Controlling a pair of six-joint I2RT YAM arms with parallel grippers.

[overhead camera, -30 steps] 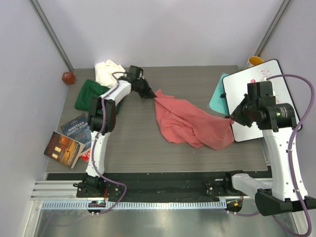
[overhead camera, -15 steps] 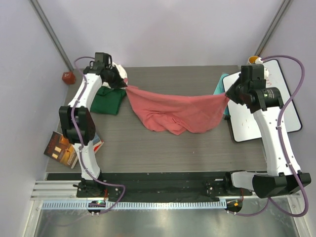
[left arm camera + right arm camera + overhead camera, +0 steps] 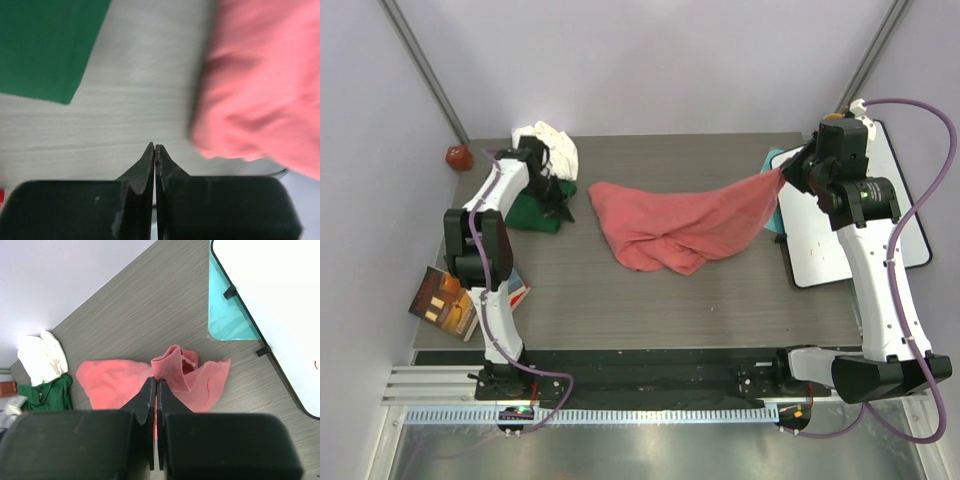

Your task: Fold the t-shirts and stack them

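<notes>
The salmon-pink t-shirt [image 3: 665,225] lies bunched and wrinkled across the middle of the bench [image 3: 670,300]. Its right-hand corner is pulled up off the surface toward the far right. That corner is in the right gripper [image 3: 784,173], whose fingers are pressed together on a fold of the pink cloth. In the right wrist view the fabric bunches just past the fingertips, and the rest of the shirt spreads out below on the wood. The left gripper [image 3: 560,203] hangs over the far left of the bench, at the edge of the dark green t-shirt [image 3: 525,207]. Its fingers are closed tight against each other with nothing between them. From its own camera, bare bench shows under the tips, with green cloth on one side and the pink heap on the other, the two shirts lying apart. The green shirt lies flat with straight edges, and the cream-white t-shirt [image 3: 546,142] sits crumpled in the far left corner, touching its back edge. A whiteboard [image 3: 860,225] lies at the right edge with a teal board [image 3: 767,196] tucked partly under it. A few books [image 3: 450,298] rest on the bench's near left corner.
</notes>
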